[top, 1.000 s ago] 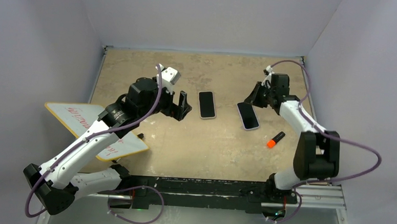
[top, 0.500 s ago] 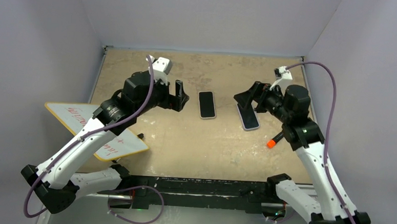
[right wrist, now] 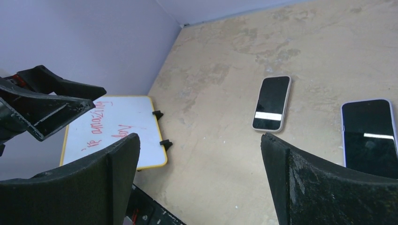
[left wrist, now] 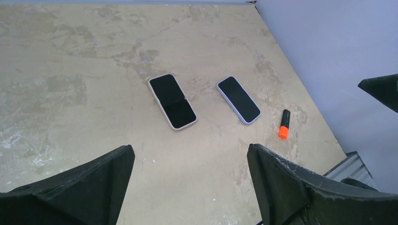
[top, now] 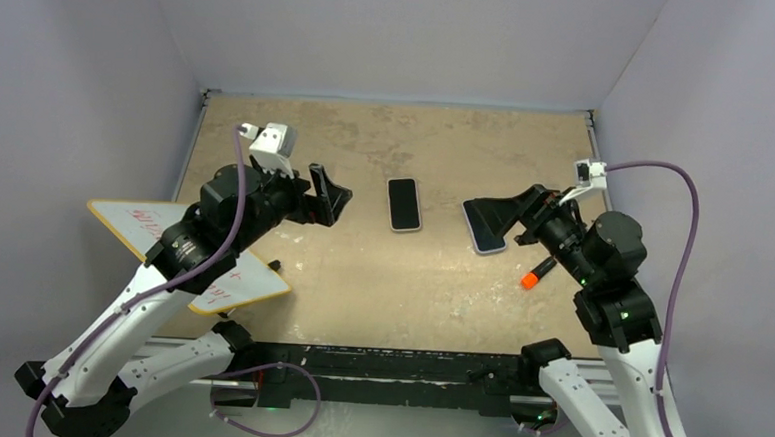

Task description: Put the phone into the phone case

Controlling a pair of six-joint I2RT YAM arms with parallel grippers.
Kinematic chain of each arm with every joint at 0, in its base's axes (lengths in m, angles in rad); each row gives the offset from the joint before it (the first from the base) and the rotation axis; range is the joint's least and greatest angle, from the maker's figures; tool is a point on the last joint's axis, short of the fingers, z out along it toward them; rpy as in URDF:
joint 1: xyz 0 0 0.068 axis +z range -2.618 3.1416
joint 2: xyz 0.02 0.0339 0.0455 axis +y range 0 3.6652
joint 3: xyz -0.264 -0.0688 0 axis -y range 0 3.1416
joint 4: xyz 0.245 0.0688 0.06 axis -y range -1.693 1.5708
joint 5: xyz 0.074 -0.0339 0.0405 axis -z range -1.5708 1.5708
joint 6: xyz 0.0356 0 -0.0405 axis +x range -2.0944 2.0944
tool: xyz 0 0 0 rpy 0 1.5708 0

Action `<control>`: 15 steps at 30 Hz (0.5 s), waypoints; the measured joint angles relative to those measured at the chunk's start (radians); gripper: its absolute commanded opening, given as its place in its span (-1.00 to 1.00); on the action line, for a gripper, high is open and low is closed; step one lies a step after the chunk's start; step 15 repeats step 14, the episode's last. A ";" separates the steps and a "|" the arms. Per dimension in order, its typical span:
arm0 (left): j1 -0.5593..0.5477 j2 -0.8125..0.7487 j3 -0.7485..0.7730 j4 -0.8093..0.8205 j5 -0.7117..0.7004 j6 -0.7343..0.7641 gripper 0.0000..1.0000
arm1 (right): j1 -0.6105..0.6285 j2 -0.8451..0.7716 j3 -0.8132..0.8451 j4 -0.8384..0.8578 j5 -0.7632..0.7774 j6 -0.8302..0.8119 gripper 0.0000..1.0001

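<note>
Two black-screened phones lie flat mid-table. One has a cream-white rim (top: 402, 203) (left wrist: 172, 101) (right wrist: 271, 103). The other has a lavender phone case (top: 486, 240) (left wrist: 238, 99) (right wrist: 371, 136) round its edge; it is the phone that shows seated in a case. My right gripper (top: 496, 220) (right wrist: 199, 138) hangs open above and just right of the lavender one, touching nothing. My left gripper (top: 327, 195) (left wrist: 189, 150) is open too, raised to the left of the cream-rimmed phone, nothing between its fingers.
An orange-capped black marker (top: 538, 271) (left wrist: 283, 130) lies right of the lavender phone. A yellow-edged whiteboard (top: 168, 229) (right wrist: 112, 126) with red writing overhangs the table's left side. Lilac walls close in the left, back and right.
The right gripper opened, left the lavender phone's far end and drew back toward the near right. The left gripper pulled back to the left, away from the cream-rimmed phone. Neither phone moved.
</note>
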 measured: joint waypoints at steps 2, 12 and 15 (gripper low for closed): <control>0.000 -0.001 -0.013 0.001 0.007 -0.012 0.91 | 0.000 0.003 -0.013 0.000 -0.005 0.007 0.98; 0.000 0.000 -0.059 0.016 0.048 -0.063 0.88 | 0.000 0.026 -0.043 -0.004 -0.043 0.012 0.98; 0.000 -0.010 -0.078 0.035 0.054 -0.067 0.90 | 0.000 0.030 -0.043 -0.004 -0.050 0.012 0.98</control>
